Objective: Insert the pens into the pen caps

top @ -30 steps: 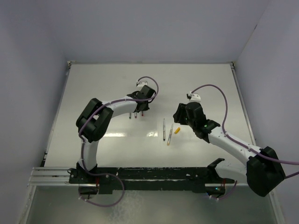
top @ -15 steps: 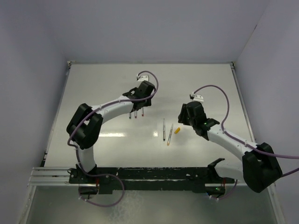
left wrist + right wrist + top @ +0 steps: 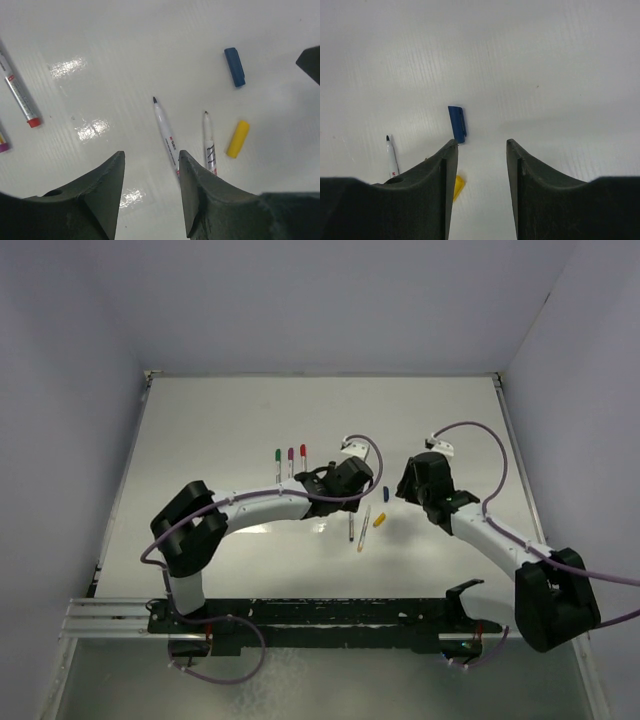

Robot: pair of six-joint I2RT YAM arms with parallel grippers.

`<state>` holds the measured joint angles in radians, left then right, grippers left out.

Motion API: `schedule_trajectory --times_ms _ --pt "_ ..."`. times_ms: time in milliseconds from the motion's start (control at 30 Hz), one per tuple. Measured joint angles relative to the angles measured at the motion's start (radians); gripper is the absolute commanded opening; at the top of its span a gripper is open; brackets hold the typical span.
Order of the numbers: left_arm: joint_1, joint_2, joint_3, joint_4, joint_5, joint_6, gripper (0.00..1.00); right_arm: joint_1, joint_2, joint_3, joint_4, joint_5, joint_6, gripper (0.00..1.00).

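The left hand (image 3: pixel 151 159), half open and empty, should straddle the dark-tipped pen (image 3: pixel 165 132) mid-barrel. The right hand (image 3: pixel 481 145), likewise half open and empty, must centre on the blue cap (image 3: pixel 457 124) before closing.

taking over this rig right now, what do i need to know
left pincer: open, empty, above the two uncapped pens.
right pincer: open, empty, just by the blue cap.
yellow cap lies loose beside those pens.
done: three pens with green, magenta and red ends look capped, lying together to the left.
left to do: blue and yellow caps onto the last two pens.
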<state>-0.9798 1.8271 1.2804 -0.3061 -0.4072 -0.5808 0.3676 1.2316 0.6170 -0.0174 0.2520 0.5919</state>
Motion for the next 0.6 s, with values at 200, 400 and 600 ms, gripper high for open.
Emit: schedule_trajectory --times_ms 200,400,600 --pt "-0.035 0.002 0.000 -0.022 0.010 0.000 0.51 0.000 -0.074 0.000 -0.002 0.058 0.010 0.46" --pt "-0.051 0.049 0.003 -0.027 0.010 -0.001 0.51 0.000 -0.100 0.000 -0.028 0.127 0.034 0.46" --pt "-0.075 0.101 0.003 -0.051 0.015 0.000 0.52 -0.002 -0.126 -0.004 -0.050 0.159 0.053 0.46"
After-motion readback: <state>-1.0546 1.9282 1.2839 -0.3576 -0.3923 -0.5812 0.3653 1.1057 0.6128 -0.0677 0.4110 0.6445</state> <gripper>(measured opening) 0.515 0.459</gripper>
